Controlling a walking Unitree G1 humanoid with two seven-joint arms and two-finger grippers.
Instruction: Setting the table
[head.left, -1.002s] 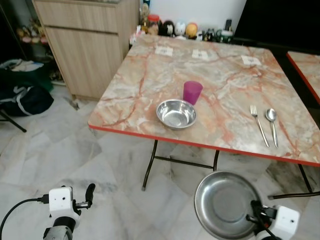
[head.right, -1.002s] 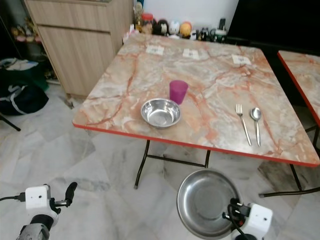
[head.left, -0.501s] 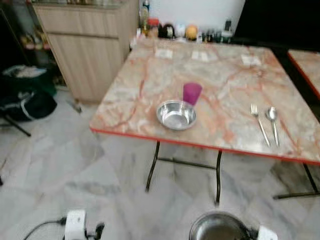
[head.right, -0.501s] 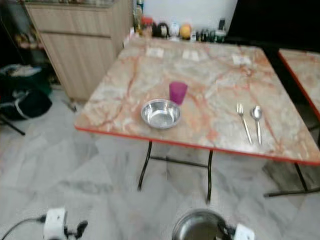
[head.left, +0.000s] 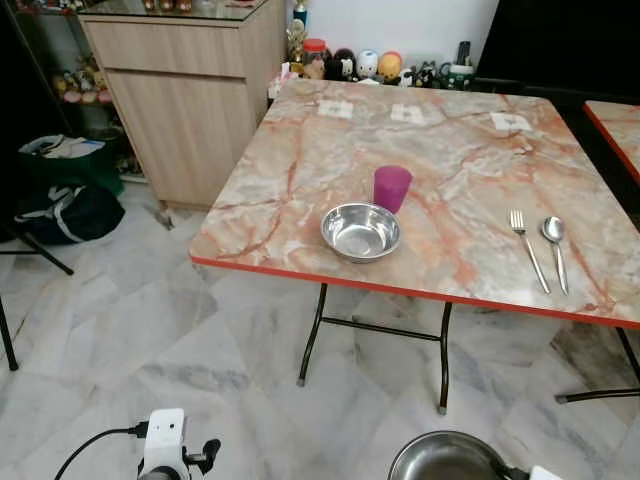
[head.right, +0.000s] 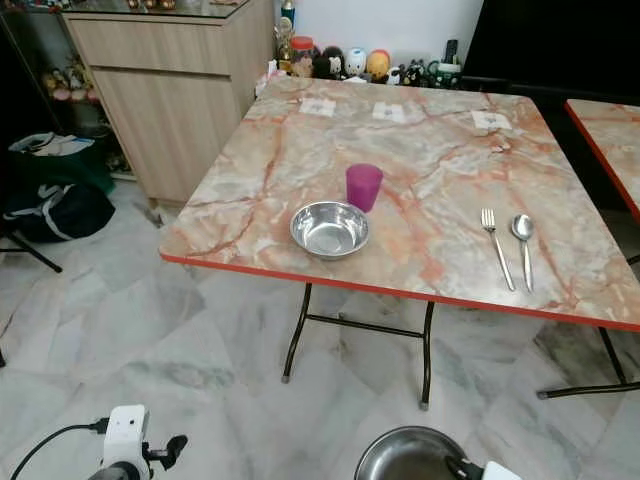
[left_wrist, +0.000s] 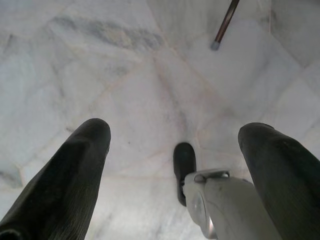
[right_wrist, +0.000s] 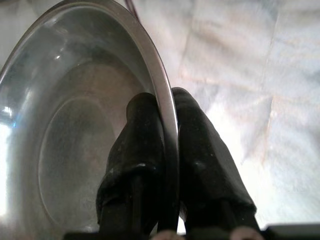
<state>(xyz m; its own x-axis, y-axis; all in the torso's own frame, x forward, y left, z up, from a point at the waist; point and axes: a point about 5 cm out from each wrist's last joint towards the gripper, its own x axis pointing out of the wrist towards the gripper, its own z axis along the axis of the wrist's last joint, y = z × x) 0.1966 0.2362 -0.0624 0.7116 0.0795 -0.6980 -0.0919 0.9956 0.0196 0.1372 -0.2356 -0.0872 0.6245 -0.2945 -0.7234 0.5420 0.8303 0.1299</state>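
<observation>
The plate (right_wrist: 75, 130) is pinched by its rim between the clenched fingers of the right gripper (right_wrist: 167, 150), held low over the floor (head.left: 150, 340), well short of the table (head.left: 300, 150). Ahead of the jaws lie a bowl (head.left: 361, 231), cup (head.left: 392, 188), fork (head.left: 529, 264) and spoon (head.left: 556, 250); the gap beside the fork is judged the plate's place. The left gripper (left_wrist: 175, 165) hangs spread and empty.

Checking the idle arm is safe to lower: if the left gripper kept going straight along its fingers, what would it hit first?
Most likely the marble floor. The left gripper is open and points down at bare tiles; a table leg's foot stands farther ahead, though depth is hard to judge.
</observation>
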